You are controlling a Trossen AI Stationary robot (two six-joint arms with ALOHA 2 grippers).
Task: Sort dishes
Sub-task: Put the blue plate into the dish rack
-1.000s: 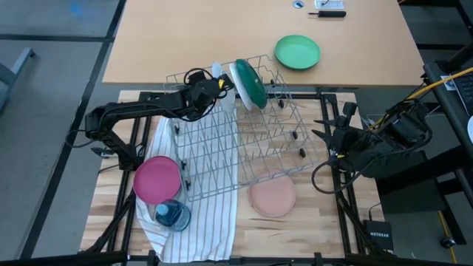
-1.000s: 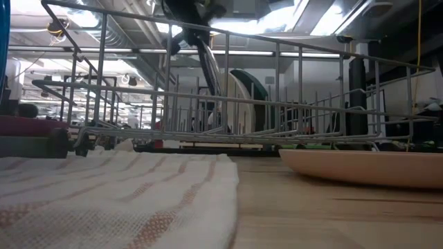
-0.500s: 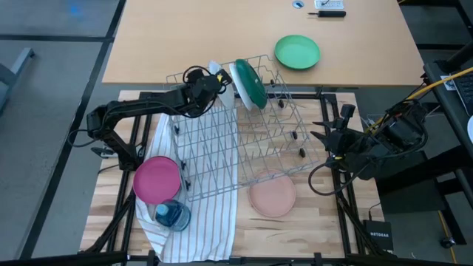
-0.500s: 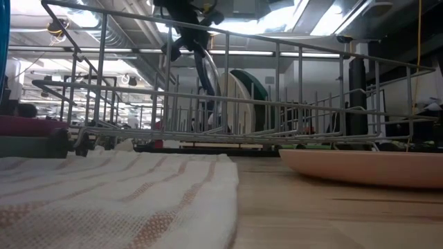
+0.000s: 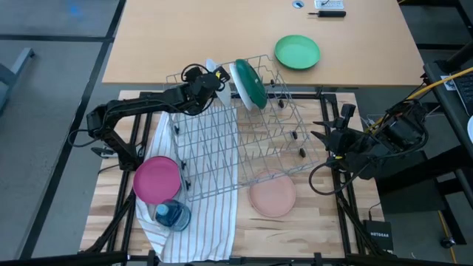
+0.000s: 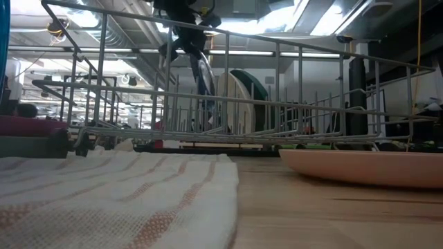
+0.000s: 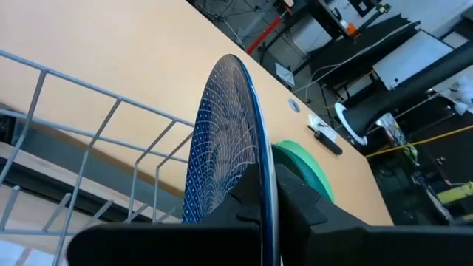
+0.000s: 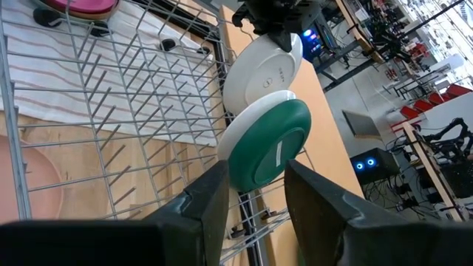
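The speckled blue plate [image 7: 222,140] sits upright at the dish rack's [image 5: 236,137] far edge, beside the white plate with the dark green back [image 5: 250,83]; the left gripper [image 5: 209,80], clenched on its rim, has eased it back a touch, and it's already down among the tines; the tines under it are hidden; the right gripper [image 8: 251,193] waits open off the rack's right side.

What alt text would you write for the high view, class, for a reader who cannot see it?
The left gripper holds a blue plate upright in a wire rack, beside a green-backed plate. A magenta plate and pink plate lie nearby; the right gripper waits.
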